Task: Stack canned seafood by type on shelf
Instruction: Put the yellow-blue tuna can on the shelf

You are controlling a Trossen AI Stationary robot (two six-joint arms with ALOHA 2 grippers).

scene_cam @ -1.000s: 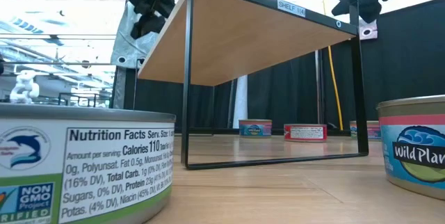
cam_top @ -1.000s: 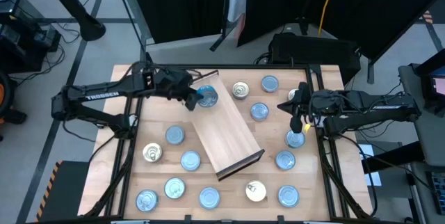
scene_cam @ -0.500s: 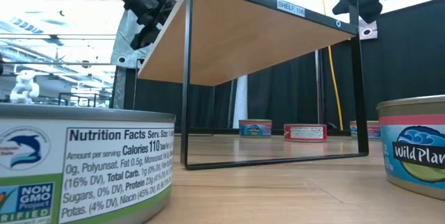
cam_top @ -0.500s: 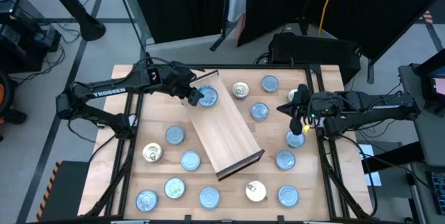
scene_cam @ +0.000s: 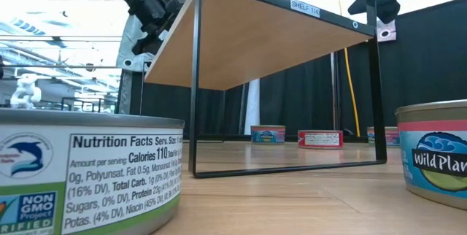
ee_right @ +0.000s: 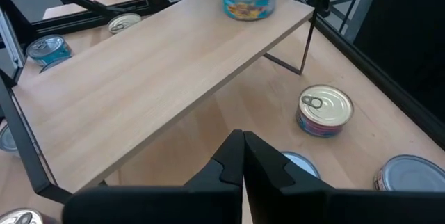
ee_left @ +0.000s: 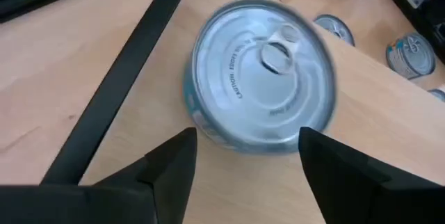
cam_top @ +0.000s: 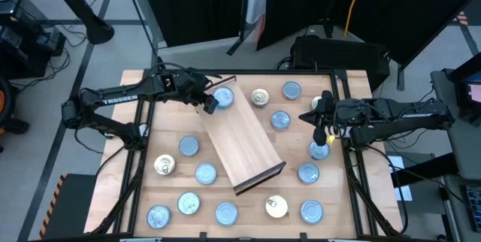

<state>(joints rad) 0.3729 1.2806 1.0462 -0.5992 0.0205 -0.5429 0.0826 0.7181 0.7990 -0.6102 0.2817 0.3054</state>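
The shelf (cam_top: 244, 144) is a light-wood board on a black frame, lying slantwise across the table's middle. One silvery-topped tin (ee_left: 261, 78) with a pull tab rests on its bottom at the shelf's far left end (cam_top: 223, 97). My left gripper (ee_left: 247, 147) is open just left of this tin, one finger standing off each side of its near rim. Beside the table's right edge, my right gripper (cam_top: 320, 131) hangs shut above a blue-topped tin (ee_right: 295, 163). More canned seafood lies scattered on the tabletop around the shelf.
Blue-topped tins (cam_top: 188, 146) (cam_top: 280, 120) and gold-topped ones (cam_top: 260, 96) (cam_top: 276, 207) stand on the tabletop on all sides of the shelf. The rest of the shelf board is bare wood. A black frame (cam_top: 143, 159) rims the table. Two large tins (scene_cam: 87, 176) stand close to the low camera.
My left gripper has opened wider beside the silvery-topped tin and come down a little. The tin sits on the shelf's far left end. My right gripper has kept still.
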